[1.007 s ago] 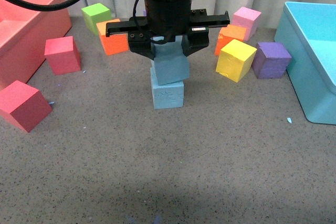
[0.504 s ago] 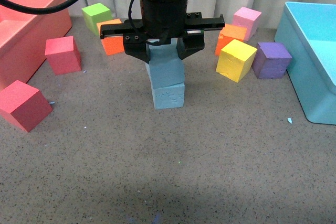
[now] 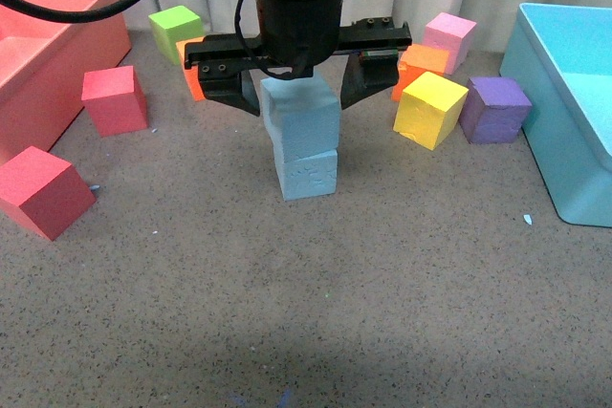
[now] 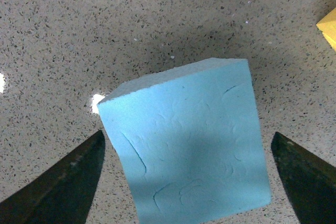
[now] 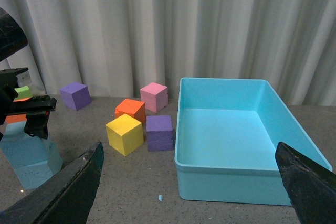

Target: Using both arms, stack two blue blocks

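Two sky-blue blocks stand stacked on the table. The upper blue block (image 3: 300,118) sits a little askew on the lower blue block (image 3: 306,175). My left gripper (image 3: 300,83) is open around the upper block, one finger on each side with gaps. In the left wrist view the upper block (image 4: 189,145) lies between the open left gripper (image 4: 188,182), touching neither finger. My right gripper (image 5: 189,182) is open and empty, out of the front view, facing the turquoise bin (image 5: 231,179). The stack shows in the right wrist view (image 5: 26,153).
Yellow (image 3: 429,109), purple (image 3: 493,109), orange (image 3: 421,64) and pink (image 3: 449,38) cubes stand right of the stack. Green (image 3: 174,30), orange (image 3: 194,69) and red (image 3: 114,99) cubes, another red cube (image 3: 40,191) and a pink bin (image 3: 67,35) are left. The turquoise bin (image 3: 545,112) is far right.
My left gripper has opened, leaving the upper blue block resting on the lower one. The fingers have spread away from the block's sides.
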Controlling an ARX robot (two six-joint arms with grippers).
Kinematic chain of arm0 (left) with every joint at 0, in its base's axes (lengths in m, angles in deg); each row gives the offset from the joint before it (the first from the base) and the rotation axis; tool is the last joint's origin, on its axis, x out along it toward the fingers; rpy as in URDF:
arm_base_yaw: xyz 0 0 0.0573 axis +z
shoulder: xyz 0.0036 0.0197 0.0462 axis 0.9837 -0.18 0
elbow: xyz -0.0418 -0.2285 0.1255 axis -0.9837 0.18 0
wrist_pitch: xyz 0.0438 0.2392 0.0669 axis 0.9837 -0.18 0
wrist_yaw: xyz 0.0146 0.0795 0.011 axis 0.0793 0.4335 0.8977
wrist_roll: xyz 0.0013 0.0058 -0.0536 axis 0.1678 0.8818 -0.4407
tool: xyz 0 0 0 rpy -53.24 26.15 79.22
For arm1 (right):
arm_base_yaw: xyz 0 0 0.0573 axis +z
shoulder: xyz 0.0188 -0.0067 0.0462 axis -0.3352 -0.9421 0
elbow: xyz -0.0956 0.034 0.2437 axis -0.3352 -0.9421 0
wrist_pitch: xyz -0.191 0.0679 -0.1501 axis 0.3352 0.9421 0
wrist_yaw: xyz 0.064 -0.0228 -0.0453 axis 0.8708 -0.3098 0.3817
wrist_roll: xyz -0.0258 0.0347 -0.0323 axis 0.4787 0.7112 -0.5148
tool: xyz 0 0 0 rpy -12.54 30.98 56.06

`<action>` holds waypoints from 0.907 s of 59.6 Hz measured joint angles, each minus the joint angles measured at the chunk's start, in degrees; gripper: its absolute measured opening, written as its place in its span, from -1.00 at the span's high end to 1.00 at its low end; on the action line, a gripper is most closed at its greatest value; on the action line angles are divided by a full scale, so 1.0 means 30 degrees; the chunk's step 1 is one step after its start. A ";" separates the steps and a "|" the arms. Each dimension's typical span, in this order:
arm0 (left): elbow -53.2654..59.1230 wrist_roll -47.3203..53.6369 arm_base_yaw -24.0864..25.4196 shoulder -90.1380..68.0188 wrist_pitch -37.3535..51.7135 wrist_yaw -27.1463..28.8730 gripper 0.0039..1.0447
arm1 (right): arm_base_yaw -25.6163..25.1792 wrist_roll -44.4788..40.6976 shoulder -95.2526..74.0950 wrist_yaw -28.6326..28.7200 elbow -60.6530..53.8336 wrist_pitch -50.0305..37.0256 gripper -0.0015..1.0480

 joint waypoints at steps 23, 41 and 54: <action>0.2623 0.1574 0.0525 0.2856 0.3796 0.1654 -0.79 | 0.0000 0.0000 0.0000 0.0000 0.0000 0.0000 -0.82; 1.9569 1.0462 0.3133 0.9151 3.1088 0.2441 0.18 | 0.0000 0.0000 0.0000 -0.0029 0.0000 0.0000 -0.82; 2.6155 1.1183 0.5340 1.4185 3.4009 0.0291 0.93 | 0.0000 0.0000 0.0000 0.0000 0.0000 0.0000 -0.82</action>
